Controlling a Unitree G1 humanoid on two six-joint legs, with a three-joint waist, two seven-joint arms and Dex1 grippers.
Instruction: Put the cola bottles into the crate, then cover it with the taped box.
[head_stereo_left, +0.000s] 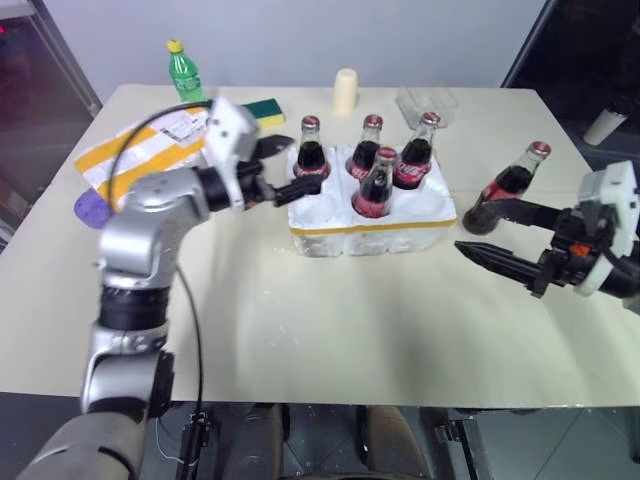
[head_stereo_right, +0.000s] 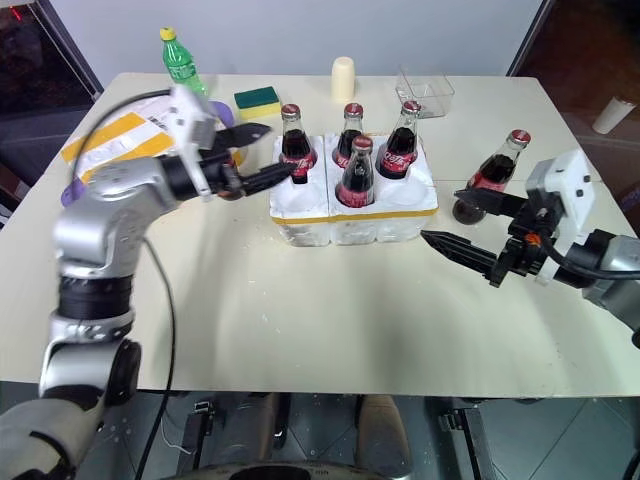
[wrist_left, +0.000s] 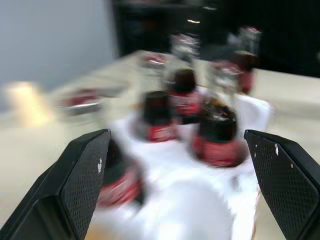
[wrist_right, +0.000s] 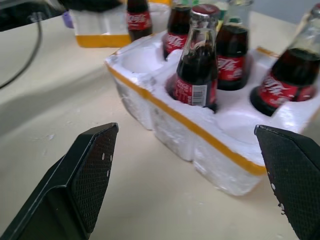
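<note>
The cola bottles come first: four stand upright in the wells of the crate (head_stereo_right: 350, 215), which sits mid-bench, and a fifth bottle (head_stereo_right: 490, 180) stands by itself on the bench (head_stereo_right: 300, 320) just to the crate's right. The two front wells, left and right, look empty. The right end effector (head_stereo_right: 455, 225) is plainly the nearer one to that loose bottle; its fingers are spread wide and hold nothing, pointing across toward the crate, with the bottle standing just behind the far finger. The bottle's long axis is vertical, so a sideways grasp around the body or neck seems the fitting approach. The left end effector (head_stereo_right: 265, 155) hangs at the crate's left end beside the back-left bottle (head_stereo_right: 293, 140), fingers wide apart and empty. The taped box (head_stereo_right: 125, 140) lies at the bench's far left, behind the left arm, well apart from the crate, so covering is not yet at hand.
</note>
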